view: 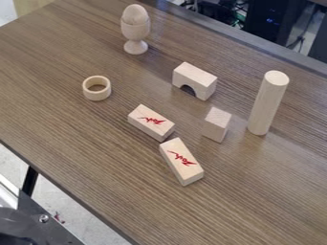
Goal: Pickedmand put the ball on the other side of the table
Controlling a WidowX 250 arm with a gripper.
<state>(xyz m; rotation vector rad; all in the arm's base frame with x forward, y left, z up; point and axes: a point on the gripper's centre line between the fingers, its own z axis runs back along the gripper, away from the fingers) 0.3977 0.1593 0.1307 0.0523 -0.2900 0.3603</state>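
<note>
On the wood-grain counter [76,139], an arched block [197,81] has a stemmed wooden cup [135,31] holding an egg-shaped piece [135,13] to its upper left, and a wooden ring [97,94] farther out to its left. A tall cylinder [267,103] stands upright to the arched block's right, a small block [216,125] sits below it, and two red-marked blocks [151,122] lie to its lower left.

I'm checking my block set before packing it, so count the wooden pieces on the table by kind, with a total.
Egg-shaped piece: 1
Stemmed cup: 1
Ring: 1
Arch block: 1
Blocks with red marks: 2
Plain block: 1
Cylinder: 1
Total: 8
</note>
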